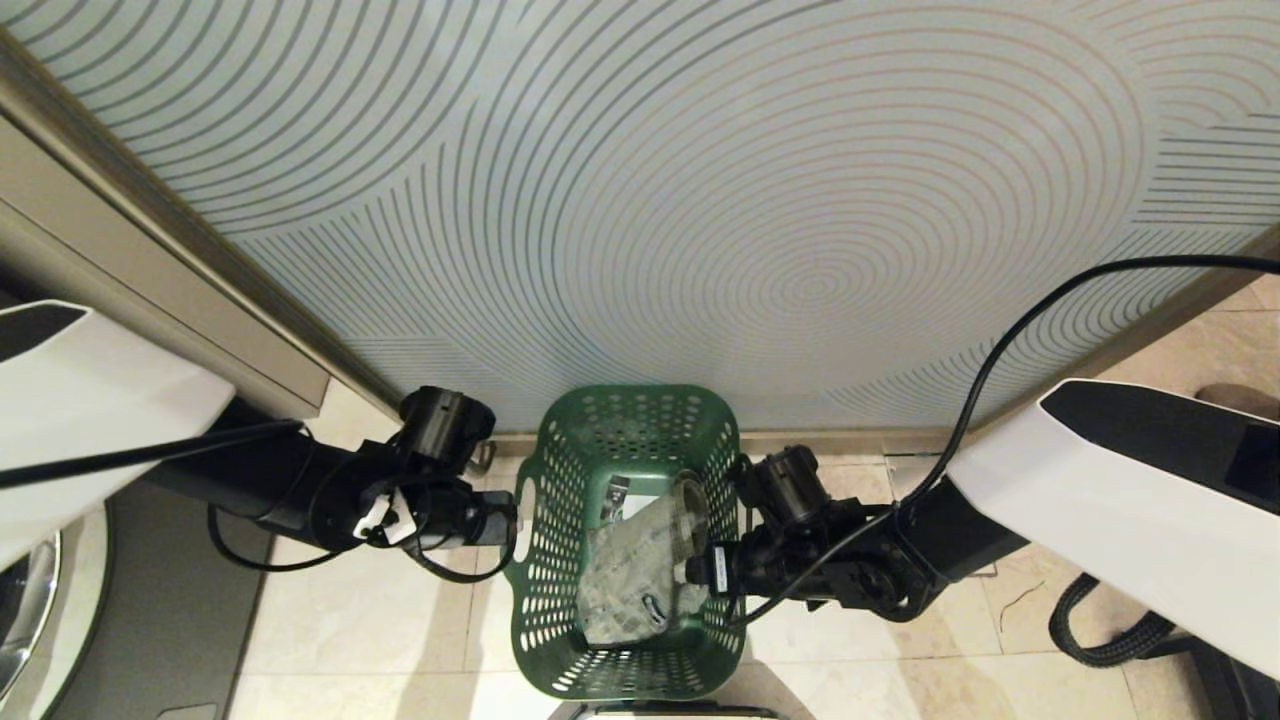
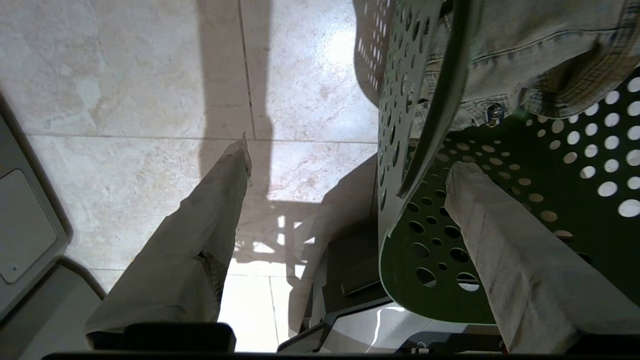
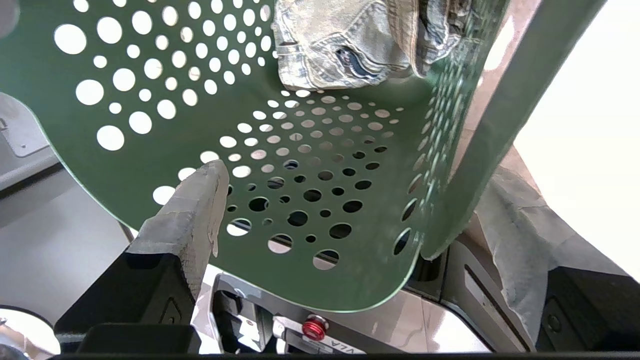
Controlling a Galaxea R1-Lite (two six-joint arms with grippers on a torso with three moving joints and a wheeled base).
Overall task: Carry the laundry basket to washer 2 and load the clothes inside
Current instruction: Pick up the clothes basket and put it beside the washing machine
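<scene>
The green perforated laundry basket (image 1: 560, 470) stands on the tiled floor just in front of me, against a frosted glass wall. Faded denim clothes (image 1: 640, 570) lie inside it. My left gripper (image 1: 508, 527) is at the basket's left rim and open. In the left wrist view one of its fingers (image 2: 200, 235) is outside the basket wall (image 2: 400, 165) and the other is inside. My right gripper (image 1: 700, 570) is open at the right rim. There the basket wall (image 3: 440, 165) stands between the inner finger (image 3: 195, 210) and the outer one. Neither pair of fingers touches the wall.
The patterned glass wall (image 1: 700, 200) closes off the space ahead. At the lower left edge a grey appliance front shows a chrome door ring (image 1: 25, 600); I cannot tell which washer it is. A black coiled cable (image 1: 1100, 635) lies on the floor at the right.
</scene>
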